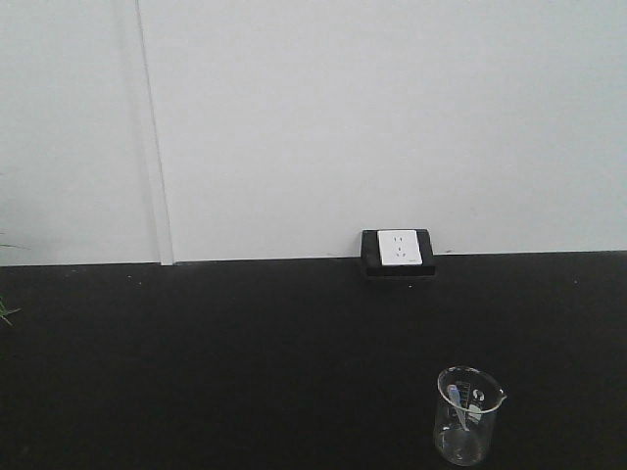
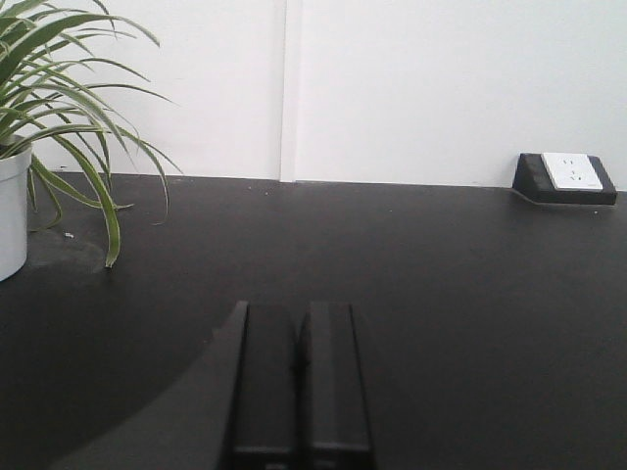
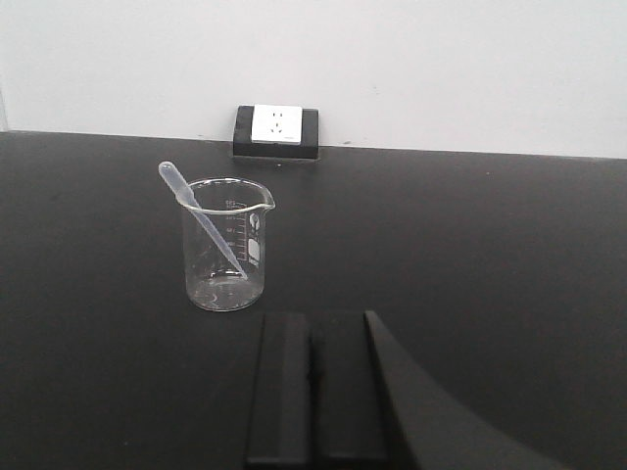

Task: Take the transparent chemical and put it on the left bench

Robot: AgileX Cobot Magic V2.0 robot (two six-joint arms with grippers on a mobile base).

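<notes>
The transparent chemical, a clear dropper pipette [image 3: 204,223], stands tilted in a clear glass beaker [image 3: 225,245], bulb up to the left, tip at the beaker's bottom. The beaker also shows in the front view [image 1: 468,415] at the lower right with the pipette [image 1: 460,405] inside. My right gripper [image 3: 312,318] is shut and empty, low over the bench, just right of and nearer than the beaker. My left gripper [image 2: 298,308] is shut and empty over bare black bench top. The left bench with white bins is out of view.
A black bench top [image 1: 245,362] runs to a white wall. A white wall socket in a black housing [image 1: 398,251] sits at the wall; it also shows in the left wrist view [image 2: 568,176] and right wrist view [image 3: 276,130]. A potted plant [image 2: 39,117] stands at far left.
</notes>
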